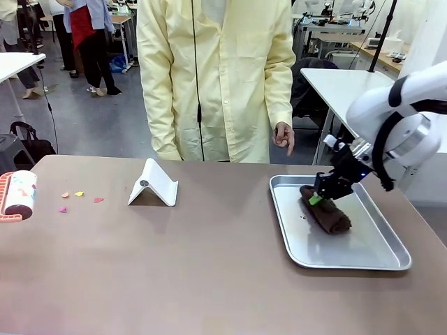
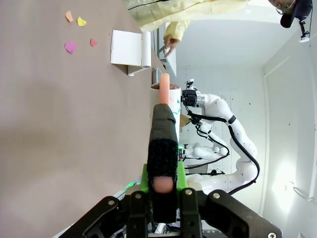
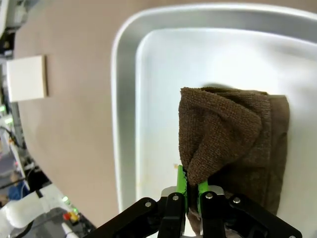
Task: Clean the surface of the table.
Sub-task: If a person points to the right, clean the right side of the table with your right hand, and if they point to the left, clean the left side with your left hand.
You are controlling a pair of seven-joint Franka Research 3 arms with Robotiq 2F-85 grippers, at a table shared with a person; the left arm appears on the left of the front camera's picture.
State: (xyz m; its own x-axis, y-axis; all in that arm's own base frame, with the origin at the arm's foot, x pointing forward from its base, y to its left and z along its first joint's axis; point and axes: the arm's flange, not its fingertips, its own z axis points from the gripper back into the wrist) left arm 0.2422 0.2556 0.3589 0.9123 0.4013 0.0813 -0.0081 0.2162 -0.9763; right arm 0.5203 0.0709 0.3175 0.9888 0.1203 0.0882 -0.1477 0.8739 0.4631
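— Where's the bench [image 1: 209,265]?
— Under the tray [image 1: 349,248], stretching far to its left.
— And each hand?
— Right hand [image 1: 318,200] is pinched on the brown cloth [image 1: 335,218] inside the tray. Left hand [image 2: 162,186] is clamped on the handle of a roller [image 1: 17,195].

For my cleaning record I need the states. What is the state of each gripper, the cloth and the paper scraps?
left gripper: shut on the handle of the lint roller.
right gripper: shut on the brown cloth.
brown cloth: folded, lying in the metal tray.
paper scraps: loose on the table.
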